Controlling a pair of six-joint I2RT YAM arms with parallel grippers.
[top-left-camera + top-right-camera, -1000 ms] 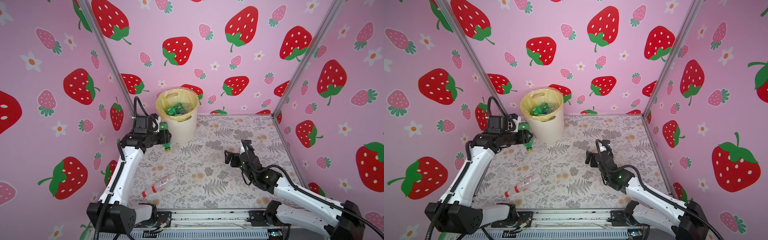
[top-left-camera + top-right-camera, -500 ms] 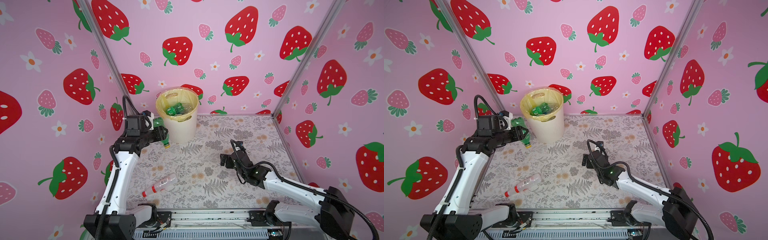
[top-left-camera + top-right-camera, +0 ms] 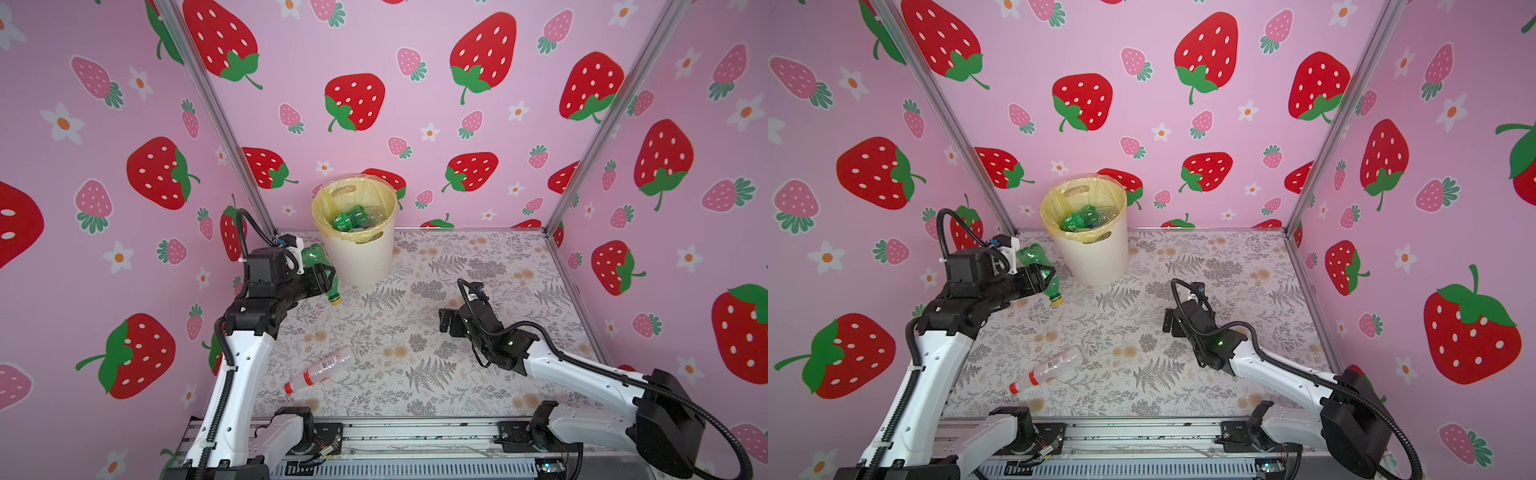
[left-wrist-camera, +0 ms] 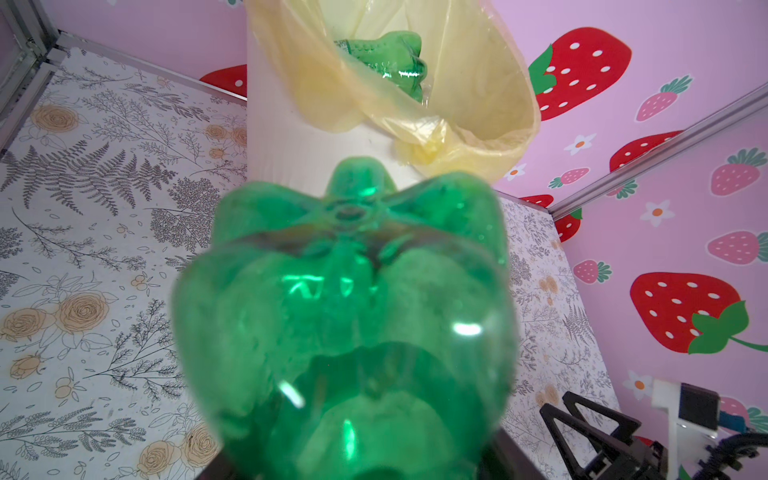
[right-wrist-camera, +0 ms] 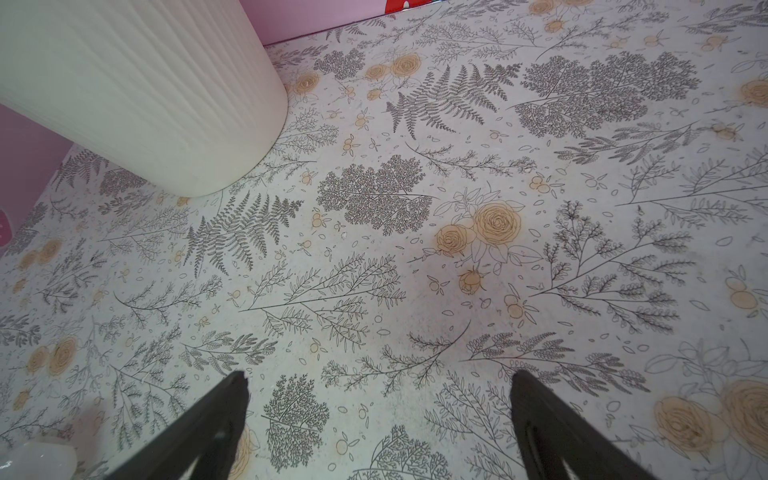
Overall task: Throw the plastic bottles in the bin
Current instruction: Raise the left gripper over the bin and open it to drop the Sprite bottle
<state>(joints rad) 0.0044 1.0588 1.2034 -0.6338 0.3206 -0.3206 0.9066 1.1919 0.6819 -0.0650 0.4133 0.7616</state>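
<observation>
In both top views the left gripper [image 3: 322,276] grips a green bottle [image 3: 312,255], cap tilted down, just beside the bin [image 3: 361,259]. A clear bottle [image 3: 322,369] lies on the table [image 3: 478,257]. The right gripper [image 3: 448,322] hovers mid-table, its jaws hard to read from here.

Left wrist: the green bottle [image 4: 345,311] fills the frame, with the bin [image 4: 291,137] behind it.

Right wrist: the fingers [image 5: 224,411] are spread wide above the table, holding nothing.

Top views overlook everything from the front; close wrist views share the bin [image 5: 124,83].
</observation>
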